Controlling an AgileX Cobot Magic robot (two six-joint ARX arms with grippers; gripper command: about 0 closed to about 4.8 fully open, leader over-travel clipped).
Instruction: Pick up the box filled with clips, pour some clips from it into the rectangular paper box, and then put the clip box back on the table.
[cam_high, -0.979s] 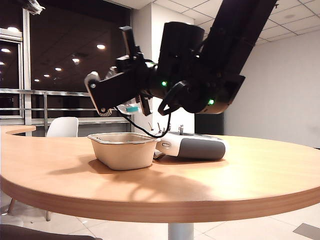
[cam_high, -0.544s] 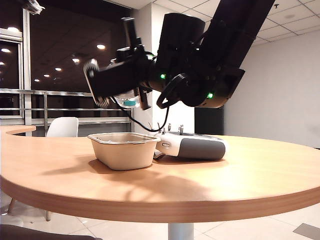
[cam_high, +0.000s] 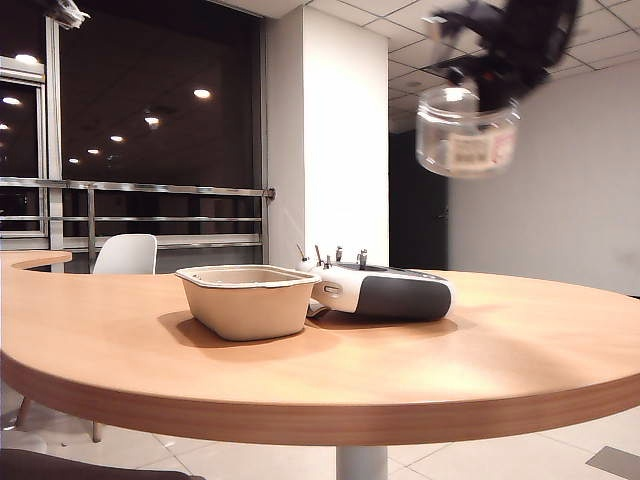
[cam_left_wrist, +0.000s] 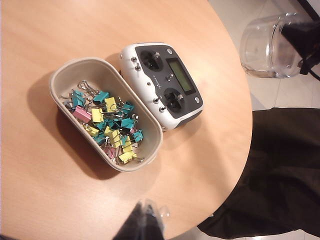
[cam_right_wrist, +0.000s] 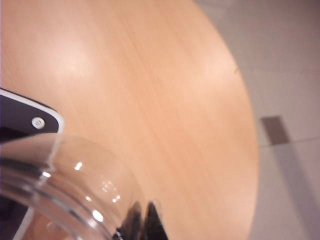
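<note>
— Plastic, clear: clip box (cam_high: 467, 130) clamped between the fingers of the right end effector (cam_high: 492, 70), high at the right of the exterior view. Blurred there.
— Attitude of the box?
— Roughly upright, with the white label with red edging facing the camera. Well above the worktop (cam_high: 480, 350), apart from everything on it. In the right wrist view, curved clear wall close in front, one dark fingertip (cam_right_wrist: 141, 220) against it.
— Left end effector?
— Only a dark tip (cam_left_wrist: 144, 225) at the edge of the left wrist view, above the worktop near its rim. Fingers together.
— Paper box?
— Beige moulded pulp, rectangular paper box (cam_high: 248, 310) resting on the worktop, left of centre in the exterior view. Clips (cam_left_wrist: 107, 125) heaped inside: teal, yellow, pink, some bare wire handles showing.
— Next to it?
— White-and-grey controller (cam_left_wrist: 161, 82) lying flat, sticks up, long side along the paper box rim. Touching or just beside: cannot tell.
— Further out?
— White chair (cam_high: 125, 253) behind the worktop at left, dark window (cam_high: 150, 100) with railing and reflected ceiling lights, white wall at right.
</note>
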